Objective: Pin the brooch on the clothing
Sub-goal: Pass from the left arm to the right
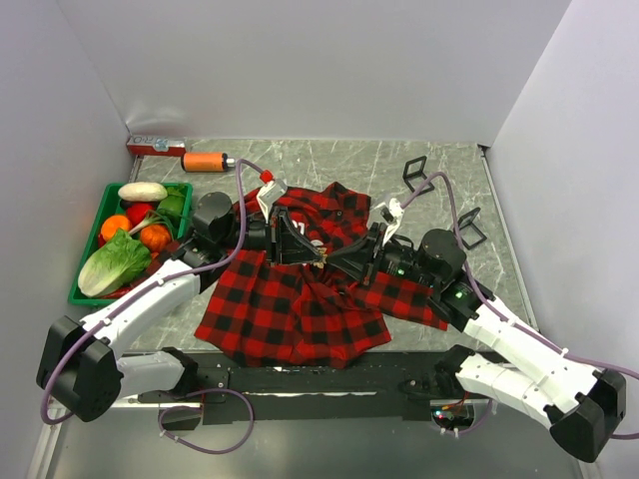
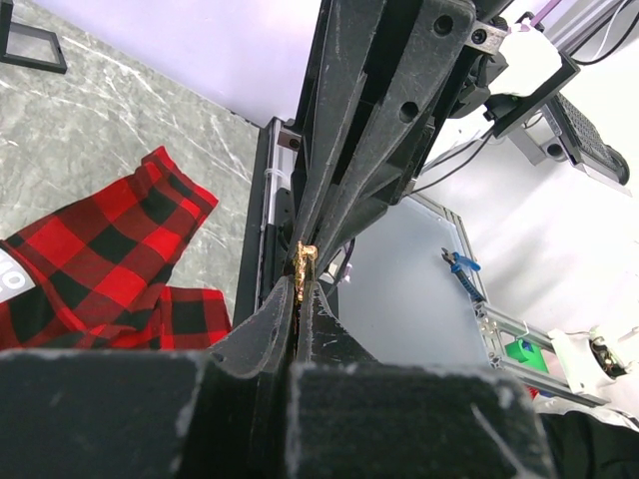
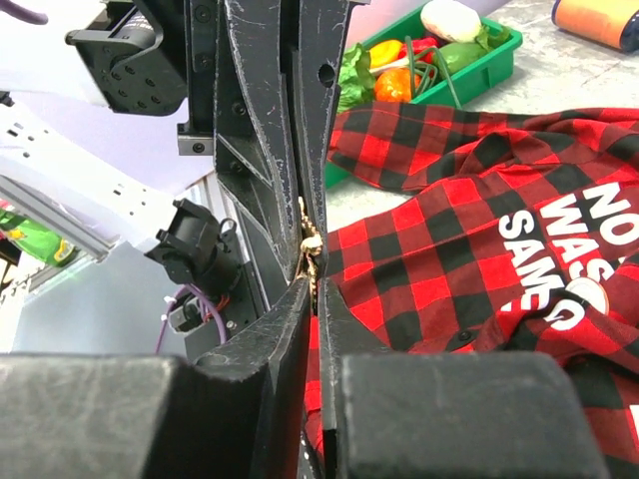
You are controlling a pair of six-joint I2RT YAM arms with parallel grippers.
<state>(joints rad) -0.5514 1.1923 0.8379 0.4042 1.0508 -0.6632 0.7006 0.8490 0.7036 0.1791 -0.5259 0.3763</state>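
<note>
Item: the brooch (image 3: 312, 239), small and gold-coloured. We are judging it light, rigid and slippery against flat pads, with a fine pin that is likely to bend if squeezed the wrong way. We are advising a hold on its body, leaving the pin end free. Location: it is hanging in the air where the two pincers' tips are meeting, over the middle of the clothing (image 1: 290, 309) and apart from the cloth. Companion item: the clothing, a red-and-black plaid shirt, is lying spread face up on the table (image 1: 329, 165), its white lettering (image 3: 559, 249) showing. We are judging it soft and limp, so it is likely to bunch and slide under a pushed pin. We would be taking it by a pinched-up fold of the chest fabric. Left gripper (image 2: 298, 299): we are seeing its jaws pressed together on the brooch, which is sticking out just past the tips. Right gripper (image 3: 316, 284): its jaws are closed together with the brooch's other end at their tips, and we cannot tell whether they are biting it or merely touching. Pose: both arms are reaching inward from opposite sides of the shirt, their pincers pointing at each other, tip to tip, nearly in one line above the cloth.
</note>
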